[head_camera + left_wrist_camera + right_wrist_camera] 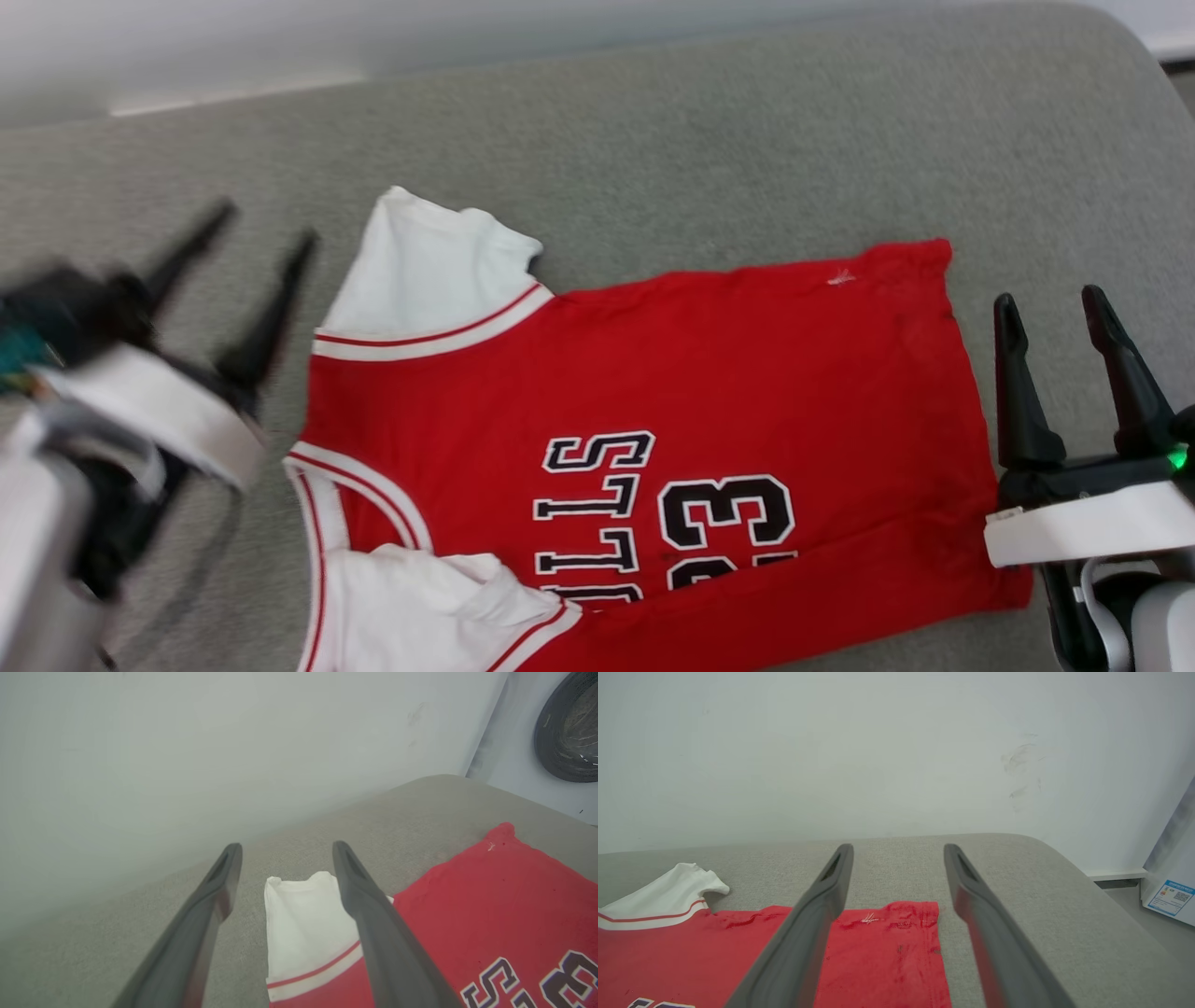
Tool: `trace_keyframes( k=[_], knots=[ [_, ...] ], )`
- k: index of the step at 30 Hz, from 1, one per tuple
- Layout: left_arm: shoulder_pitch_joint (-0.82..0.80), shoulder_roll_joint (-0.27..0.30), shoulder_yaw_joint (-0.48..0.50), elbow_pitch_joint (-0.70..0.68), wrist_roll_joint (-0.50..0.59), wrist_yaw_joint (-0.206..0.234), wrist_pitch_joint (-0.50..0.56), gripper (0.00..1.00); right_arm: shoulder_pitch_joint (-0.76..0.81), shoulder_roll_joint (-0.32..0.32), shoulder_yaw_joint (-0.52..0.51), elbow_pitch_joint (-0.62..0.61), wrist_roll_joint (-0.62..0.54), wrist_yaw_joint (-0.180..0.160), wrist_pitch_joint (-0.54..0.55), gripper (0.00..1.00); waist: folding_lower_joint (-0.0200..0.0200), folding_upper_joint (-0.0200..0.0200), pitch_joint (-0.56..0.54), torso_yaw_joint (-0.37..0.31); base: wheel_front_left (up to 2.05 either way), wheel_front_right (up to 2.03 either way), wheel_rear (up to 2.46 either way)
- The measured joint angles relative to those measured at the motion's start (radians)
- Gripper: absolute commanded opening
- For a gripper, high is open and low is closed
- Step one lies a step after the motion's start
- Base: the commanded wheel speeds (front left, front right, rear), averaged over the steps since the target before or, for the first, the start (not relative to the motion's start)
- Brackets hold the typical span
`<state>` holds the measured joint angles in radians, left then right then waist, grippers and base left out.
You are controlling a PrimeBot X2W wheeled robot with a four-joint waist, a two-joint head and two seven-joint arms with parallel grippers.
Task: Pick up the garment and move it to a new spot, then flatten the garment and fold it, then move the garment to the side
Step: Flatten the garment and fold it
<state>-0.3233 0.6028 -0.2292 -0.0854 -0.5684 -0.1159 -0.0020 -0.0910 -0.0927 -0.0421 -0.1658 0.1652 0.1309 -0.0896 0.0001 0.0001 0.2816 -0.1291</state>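
The garment (653,411) is a red jersey with white sleeves, striped trim and black lettering, spread flat and sideways on a grey cushioned surface (653,140); its collar lies left, its hem right. One white sleeve (303,914) points away from me, the other is crumpled at the near left. My left gripper (266,229) hovers open just left of the far sleeve, blurred, holding nothing. In the left wrist view that gripper (285,851) frames the far sleeve. My right gripper (1050,303) stands open beside the hem's right edge, empty. The right wrist view has the right gripper (899,849) above the hem corner (920,914).
A pale wall (878,751) rises right behind the grey surface. The surface's rounded right end (1064,868) drops to the floor, where a white appliance with a dark round door (567,728) and a labelled white panel (1169,896) stand.
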Motion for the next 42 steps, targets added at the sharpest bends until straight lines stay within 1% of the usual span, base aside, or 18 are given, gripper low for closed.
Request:
trace_keyframes(
  k=[2, 4, 6, 8, 9, 10, 13, 15, 16, 18, 21, 26, 31, 34, 35, 36, 39, 42],
  knots=[
    [-0.098, 0.058, 0.0, 0.02, -0.046, -0.006, 0.084, 1.0, -0.016, 0.008, 0.004, 0.006, -0.001, 0.0, -0.006, 1.0, 0.0, 0.0, 0.029, -0.021, 0.0, 0.0, 0.0],
    [-0.18, 0.114, -0.028, 0.034, -0.099, -0.011, 0.193, 1.0, -0.024, 0.013, 0.003, 0.015, -0.001, 0.0, -0.013, 1.0, 0.0, 0.0, 0.059, -0.041, 0.0, 0.0, 0.0],
    [-0.259, 0.151, -0.062, 0.06, -0.164, -0.012, 0.3, 1.0, -0.032, 0.017, 0.004, 0.024, -0.001, 0.0, -0.021, 1.0, 0.0, 0.0, 0.089, -0.06, 0.0, 0.0, 0.0],
    [-0.345, 0.214, -0.121, 0.062, -0.202, -0.012, 0.417, 1.0, -0.036, 0.023, 0.015, 0.037, 0.0, 0.0, -0.032, 1.0, 0.0, 0.0, 0.12, -0.078, 0.0, 0.0, 0.0],
    [-0.381, 0.237, -0.139, 0.068, -0.221, -0.013, 0.471, 1.0, -0.042, 0.026, 0.017, 0.043, -0.001, 0.0, -0.034, 1.0, 0.0001, 0.0, 0.134, -0.087, 0.0, 0.0, 0.0],
    [-0.416, 0.249, -0.153, 0.079, -0.244, -0.013, 0.524, 1.0, -0.047, 0.027, 0.021, 0.047, -0.006, 0.0, -0.039, 1.0, 0.0, 0.0, 0.148, -0.096, 0.0, 0.0, 0.0],
    [-0.513, 0.258, -0.182, 0.135, -0.314, -0.013, 0.679, 1.0, -0.057, 0.03, 0.033, 0.053, -0.025, 0.0, -0.051, 1.0, 0.0001, 0.0, 0.185, -0.122, 0.0, 0.0, 0.0],
    [-0.563, 0.26, -0.191, 0.184, -0.356, -0.01, 0.776, 1.0, -0.069, 0.033, 0.043, 0.054, -0.027, 0.0, -0.052, 1.0, 0.0001, 0.0, 0.204, -0.139, 0.0, 0.0, 0.0],
    [-0.586, 0.258, -0.192, 0.212, -0.38, -0.001, 0.822, 1.0, -0.077, 0.034, 0.048, 0.052, -0.031, 0.0, -0.055, 1.0, 0.0001, 0.0, 0.212, -0.147, 0.0, 0.0, 0.0],
    [-0.629, 0.257, -0.197, 0.257, -0.41, 0.003, 0.898, 1.0, -0.089, 0.036, 0.057, 0.049, -0.033, 0.0, -0.055, 1.0, 0.0001, 0.0, 0.228, -0.163, 0.0, 0.0, 0.0],
    [-0.681, 0.244, -0.206, 0.315, -0.436, 0.011, 0.966, 1.0, -0.099, 0.038, 0.068, 0.044, -0.033, 0.0, -0.058, 1.0, 0.0, 0.0, 0.248, -0.183, 0.0, 0.0, 0.0],
    [-0.718, 0.237, -0.236, 0.376, -0.437, 0.01, 1.022, 1.0, -0.1, 0.04, 0.075, 0.042, -0.033, 0.0, -0.066, 1.0, 0.0, 0.0, 0.277, -0.205, 0.0, 0.0, 0.0],
    [-0.731, 0.242, -0.27, 0.424, -0.395, 0.004, 1.03, 1.0, -0.1, 0.04, 0.07, 0.046, -0.022, 0.0, -0.077, 1.0, 0.0, 0.0, 0.298, -0.217, 0.0, 0.0, 0.0],
    [-0.744, 0.238, -0.273, 0.456, -0.372, 0.008, 1.0, 1.0, -0.102, 0.04, 0.073, 0.051, -0.017, 0.0, -0.079, 1.0, 0.0, 0.0, 0.306, -0.217, 0.0, 0.0, 0.0],
    [-0.747, 0.234, -0.271, 0.47, -0.368, 0.014, 0.989, 0.49, -0.104, 0.04, 0.073, 0.052, -0.017, 0.0, -0.079, 1.0, 0.0, 0.0, 0.307, -0.216, 0.0, 0.0, 0.0],
    [-0.747, 0.23, -0.273, 0.479, -0.368, 0.016, 0.985, 0.0, -0.105, 0.04, 0.072, 0.053, -0.018, 0.0, -0.079, 1.0, -0.0001, 0.0, 0.307, -0.214, 0.0, 0.0, 0.0],
    [-0.742, 0.22, -0.277, 0.508, -0.376, 0.011, 0.975, 0.0, -0.105, 0.04, 0.063, 0.062, -0.023, 0.0, -0.078, 1.0, -0.0001, 0.0, 0.296, -0.205, 0.0, 0.0, 0.0],
    [-0.72, 0.188, -0.27, 0.522, -0.396, 0.006, 0.919, 0.0, -0.105, 0.04, 0.06, 0.064, -0.037, 0.0, -0.067, 1.0, 0.0, 0.0, 0.279, -0.192, 0.0, 0.0, 0.0]
  ],
)
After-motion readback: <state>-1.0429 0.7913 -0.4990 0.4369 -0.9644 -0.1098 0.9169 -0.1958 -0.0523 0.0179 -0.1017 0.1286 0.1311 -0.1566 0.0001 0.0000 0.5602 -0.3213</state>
